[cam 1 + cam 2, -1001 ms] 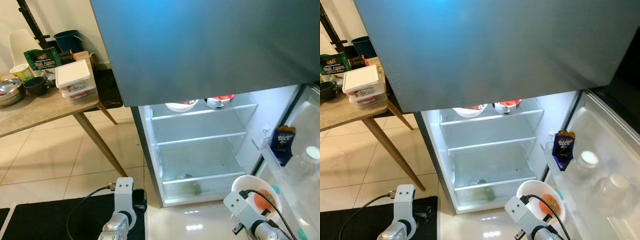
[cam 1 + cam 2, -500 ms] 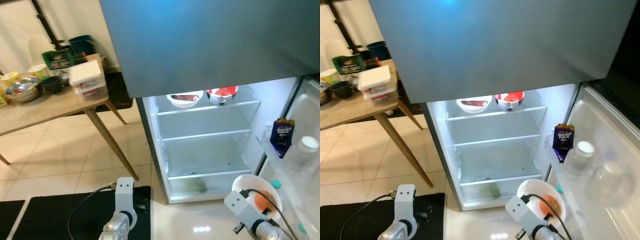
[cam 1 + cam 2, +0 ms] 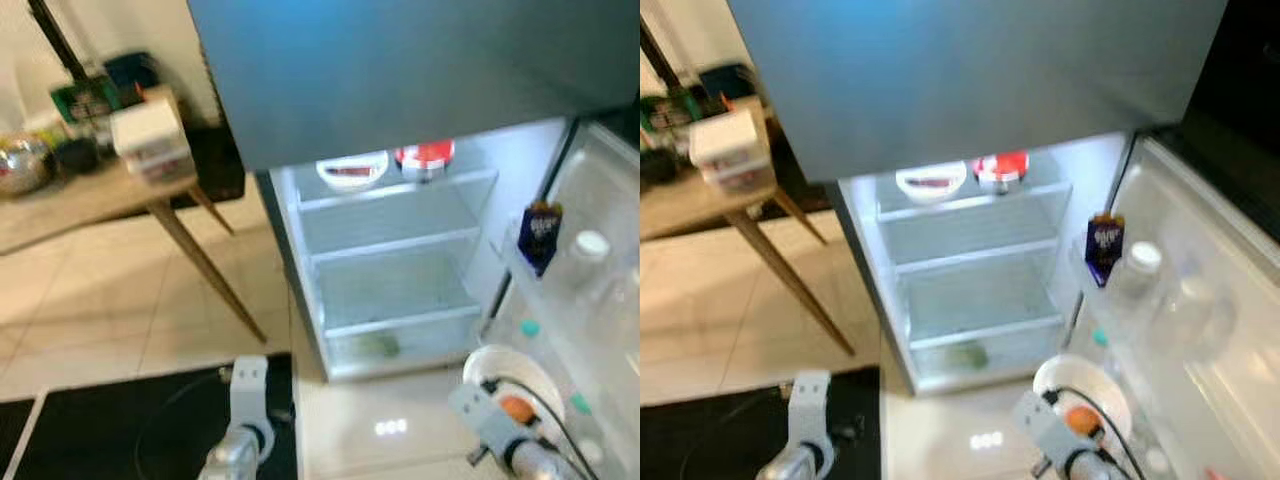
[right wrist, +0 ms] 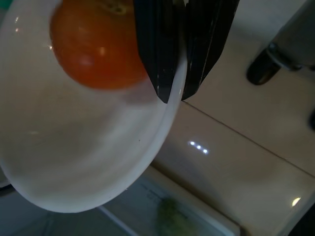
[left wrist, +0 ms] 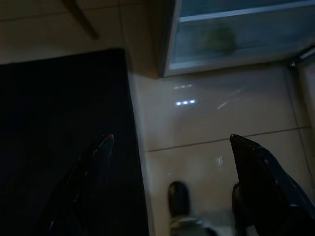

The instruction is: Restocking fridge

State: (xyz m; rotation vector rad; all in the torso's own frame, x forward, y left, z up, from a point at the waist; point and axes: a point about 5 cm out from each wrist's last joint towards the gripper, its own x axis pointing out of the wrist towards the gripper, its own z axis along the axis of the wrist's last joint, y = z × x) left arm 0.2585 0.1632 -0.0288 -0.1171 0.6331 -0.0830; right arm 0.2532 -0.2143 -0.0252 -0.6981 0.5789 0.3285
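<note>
The right tool [image 4: 176, 96] pinches the rim of a white bowl [image 4: 74, 147] holding an orange fruit [image 4: 96, 46], low before the open fridge [image 3: 390, 270]. The left tool [image 5: 172, 182] hangs spread over the dark mat [image 5: 59, 123]. On the top shelf sit two bowls [image 3: 352, 171]; the surface [image 3: 70, 200] stands well to the left.

Glossy white bowl [image 4: 74, 162], glossy tiled floor [image 5: 216, 123] (bright reflections), matt black mat [image 5: 59, 113], perhaps rubber.

No text can be read; the carton [image 3: 539, 238] in the fridge door is blurred.
</note>
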